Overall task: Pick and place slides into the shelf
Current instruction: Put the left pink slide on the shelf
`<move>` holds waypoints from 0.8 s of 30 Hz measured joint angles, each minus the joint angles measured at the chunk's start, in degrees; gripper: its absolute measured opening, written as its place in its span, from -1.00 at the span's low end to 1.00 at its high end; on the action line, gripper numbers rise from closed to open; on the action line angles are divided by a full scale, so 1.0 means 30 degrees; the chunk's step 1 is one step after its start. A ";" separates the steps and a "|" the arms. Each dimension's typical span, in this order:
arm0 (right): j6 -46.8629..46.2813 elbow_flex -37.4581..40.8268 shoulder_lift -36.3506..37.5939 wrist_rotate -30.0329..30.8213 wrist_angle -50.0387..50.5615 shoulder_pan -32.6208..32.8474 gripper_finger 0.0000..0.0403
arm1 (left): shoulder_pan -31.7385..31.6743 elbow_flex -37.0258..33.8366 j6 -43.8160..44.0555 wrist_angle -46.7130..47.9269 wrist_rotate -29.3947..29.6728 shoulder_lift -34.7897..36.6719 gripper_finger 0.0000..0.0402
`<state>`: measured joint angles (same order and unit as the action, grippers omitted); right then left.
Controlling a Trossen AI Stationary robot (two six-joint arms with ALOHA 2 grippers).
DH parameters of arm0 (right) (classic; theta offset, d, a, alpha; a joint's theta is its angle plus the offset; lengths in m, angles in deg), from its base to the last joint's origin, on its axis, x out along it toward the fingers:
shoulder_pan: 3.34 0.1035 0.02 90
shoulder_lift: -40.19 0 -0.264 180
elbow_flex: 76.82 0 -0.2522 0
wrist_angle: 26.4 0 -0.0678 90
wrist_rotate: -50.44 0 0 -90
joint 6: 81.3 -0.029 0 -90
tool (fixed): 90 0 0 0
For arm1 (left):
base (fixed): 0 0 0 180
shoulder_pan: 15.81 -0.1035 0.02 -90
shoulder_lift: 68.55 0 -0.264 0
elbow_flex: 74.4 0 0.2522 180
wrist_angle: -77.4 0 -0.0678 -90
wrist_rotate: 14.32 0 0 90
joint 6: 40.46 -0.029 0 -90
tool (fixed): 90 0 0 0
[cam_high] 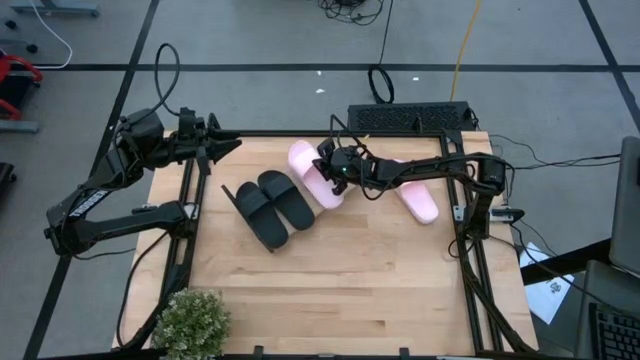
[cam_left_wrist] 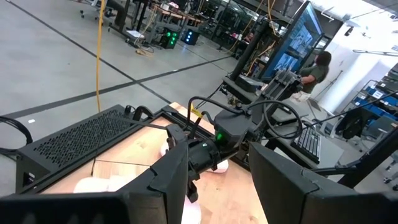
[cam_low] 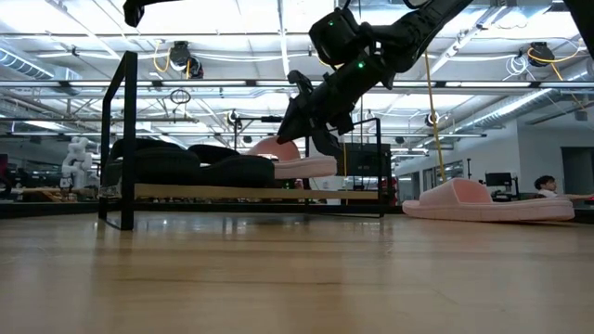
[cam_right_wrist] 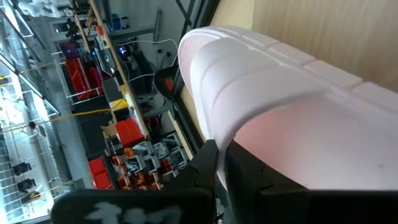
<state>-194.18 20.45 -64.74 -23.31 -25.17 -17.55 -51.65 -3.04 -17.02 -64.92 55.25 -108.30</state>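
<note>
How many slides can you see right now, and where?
4: two black slides side by side on the shelf, one pink slide beside them at the right pincer, another pink on the table.

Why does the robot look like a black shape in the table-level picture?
Low view: bright ceiling lights behind silhouette the right gripper and the black slides. High view: even light, soft shadows. Right wrist view: the pink slide fills the right part of the frame at close range.

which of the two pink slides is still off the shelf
The pink slide lying on the tabletop at the right, beside the right arm. The other pink slide is on the shelf, at the right end effector.
</note>
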 joint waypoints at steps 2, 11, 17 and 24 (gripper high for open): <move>0.0000 0.0000 0.0000 -0.0002 -0.0015 0.0000 -0.94 | 0.0000 0.0006 0.0000 0.0000 0.0000 0.0000 -0.18; 0.0146 0.0000 0.0000 -0.0007 0.0014 -0.0014 -0.94 | -0.0002 0.0001 -0.0007 0.0000 0.0191 0.0000 -0.18; 0.0145 0.0000 0.0000 0.0007 -0.0002 -0.0015 -0.94 | -0.0007 0.0002 -0.0007 0.0000 0.0342 0.0000 -0.18; 0.0044 0.0000 0.0000 0.0063 -0.0013 -0.0015 -0.94 | -0.0005 0.0000 -0.0015 0.0000 0.0342 0.0000 -0.18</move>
<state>-194.05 20.45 -64.74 -23.12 -25.21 -17.60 -51.66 -3.04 -17.06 -64.92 56.28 -108.30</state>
